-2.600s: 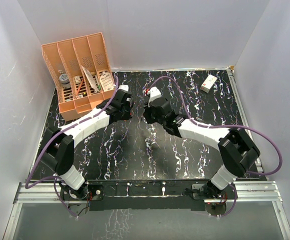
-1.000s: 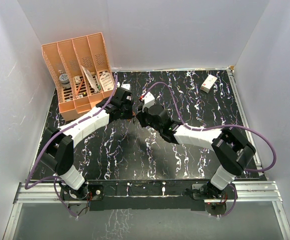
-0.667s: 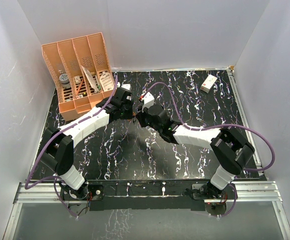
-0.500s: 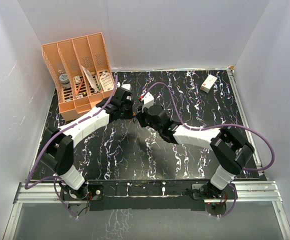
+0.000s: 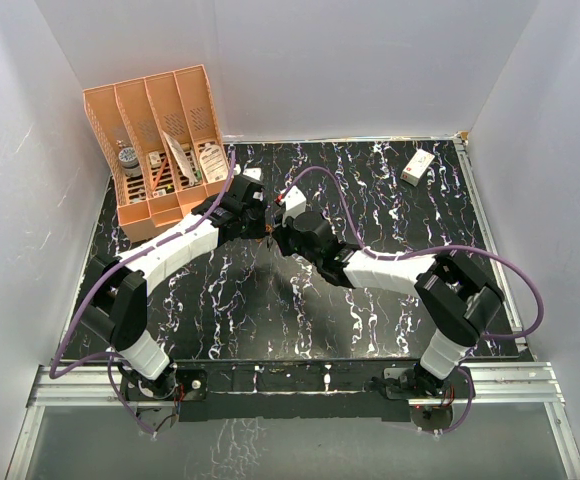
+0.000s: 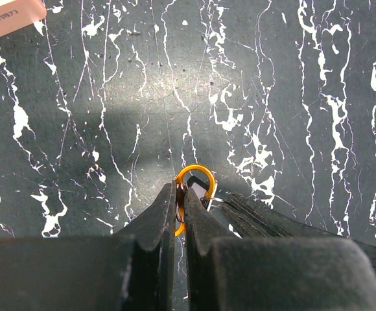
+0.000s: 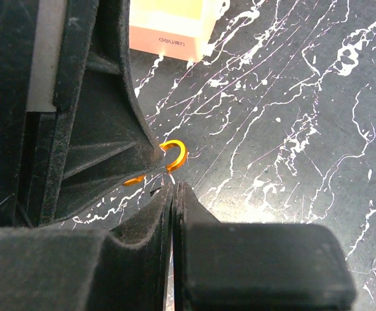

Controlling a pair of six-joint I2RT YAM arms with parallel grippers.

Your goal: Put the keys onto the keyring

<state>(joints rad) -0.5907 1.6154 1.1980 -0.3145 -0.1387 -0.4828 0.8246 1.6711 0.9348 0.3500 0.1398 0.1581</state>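
Keyring [image 6: 195, 170]: a small orange loop held above the table [image 6: 317, 97], between the two arms. The left gripper [image 6: 181, 194] has its fingers closed on the loop's lower side, and the upper curve stands clear past the tips.

Key [image 6: 205, 195]: a tiny dark piece with a silvery glint at the ring's right edge, touching it or nearly so. It sits at the tips of the right gripper [image 7: 174, 189], whose fingers are pressed shut, apparently on the key.

Step in hand, as I judge it: threading the key onto the ring, not yet done. To do it well:
- Keep the left pinch still.
- Let the right arm make only small corrections.
- Line the key's hole up with the ring's free end before pushing.
- Avoid side load, which could twist the ring out of the pinch or let the key slip.

View differences:
- The left wrist shows the key against the ring.
- The right wrist shows the ring's hooked end free beside the left finger, but its own fingers nearly hide the key. It also shows a corner of the orange organizer beyond.
- The top view shows only the two grippers meeting. The orange organizer [image 5: 155, 140] stands well apart.
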